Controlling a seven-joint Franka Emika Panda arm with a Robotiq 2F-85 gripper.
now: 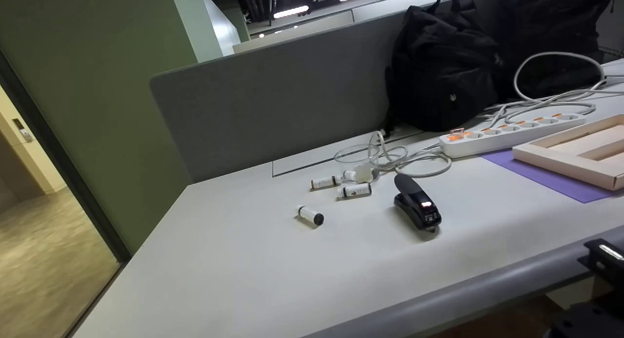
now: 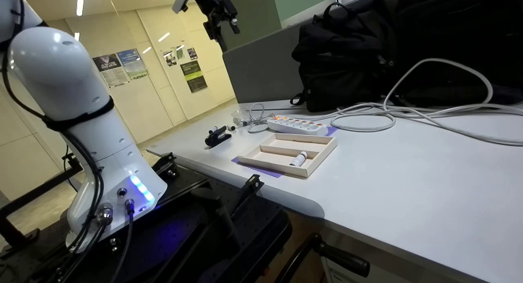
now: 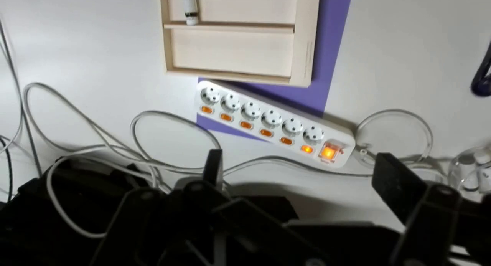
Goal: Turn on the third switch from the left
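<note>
A white power strip (image 3: 343, 137) lies on the table; it also shows in both exterior views (image 1: 512, 138) (image 2: 300, 126). A row of small orange switches runs along it. In the wrist view the main switch (image 3: 328, 152) at the right end glows, as does the small switch (image 3: 307, 149) beside it. The other small switches look unlit, including the third from the left there (image 3: 246, 124). In the exterior views the glowing end is at the left. My gripper (image 3: 300, 168) is open and empty, fingers wide apart, above the table; an exterior view shows it high up (image 2: 224, 23).
A wooden tray (image 3: 307, 58) on a purple sheet (image 3: 332, 47) holds a white bottle (image 3: 190, 7) close beside the strip. Loose cables (image 2: 363, 130) and a black backpack (image 1: 443, 74) lie behind it. A black stapler (image 1: 417, 204) and several small bottles (image 1: 310, 215) lie nearby.
</note>
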